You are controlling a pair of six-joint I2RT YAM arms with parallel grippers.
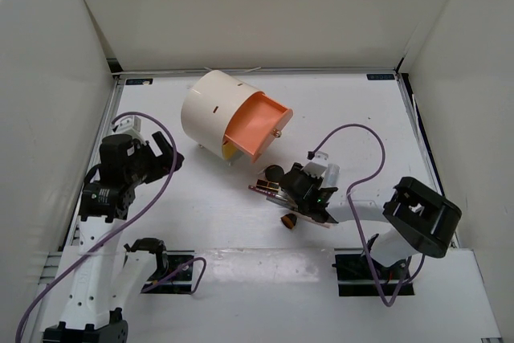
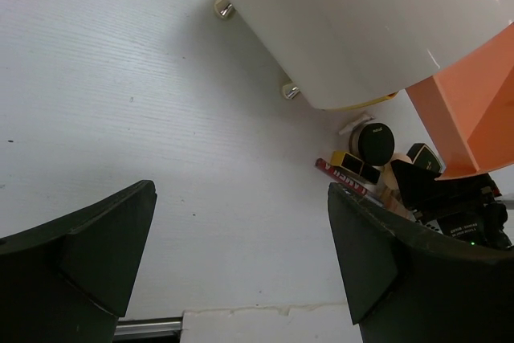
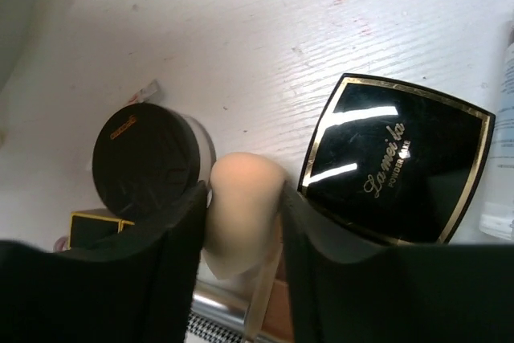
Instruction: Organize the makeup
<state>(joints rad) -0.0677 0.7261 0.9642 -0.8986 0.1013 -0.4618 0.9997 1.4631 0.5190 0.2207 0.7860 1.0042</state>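
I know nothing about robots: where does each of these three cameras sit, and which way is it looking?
Top external: fixed above and behind the arms, looking down on the table; left arm, right arm and cream cylinder show.
Left wrist: on the left arm, looking past its open left gripper toward the cream cylinder and makeup.
Right wrist: on the right arm, close over a peach sponge pinched in the right gripper.
Shared: both wrist views show the black round compact.

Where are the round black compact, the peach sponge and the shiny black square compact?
round black compact (image 3: 144,158), right wrist view, middle of its lid.
peach sponge (image 3: 241,198), right wrist view, its rounded upper part.
black square compact (image 3: 397,158), right wrist view, middle of its glossy lid.
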